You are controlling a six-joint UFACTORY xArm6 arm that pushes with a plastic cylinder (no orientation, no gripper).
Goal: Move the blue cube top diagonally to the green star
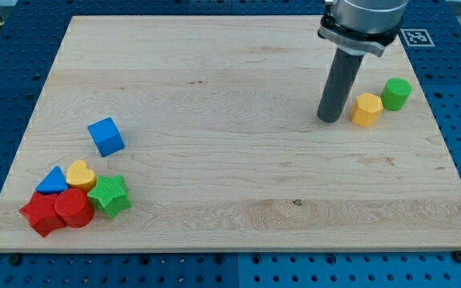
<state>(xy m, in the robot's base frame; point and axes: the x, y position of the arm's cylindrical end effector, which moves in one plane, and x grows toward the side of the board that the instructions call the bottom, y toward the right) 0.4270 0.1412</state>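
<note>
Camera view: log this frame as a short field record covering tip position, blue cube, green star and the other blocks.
tip: my tip at the view's upper right, just left of the yellow block
blue cube: apart, above the cluster
green star: at the cluster's right edge
cluster: blue triangle, yellow heart, red cylinder, red star
far right: green cylinder

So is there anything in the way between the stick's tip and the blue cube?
No. My tip sits at the view's upper right, beside the yellow block. The blue cube is far off toward the view's left, with only bare board between them.
</note>
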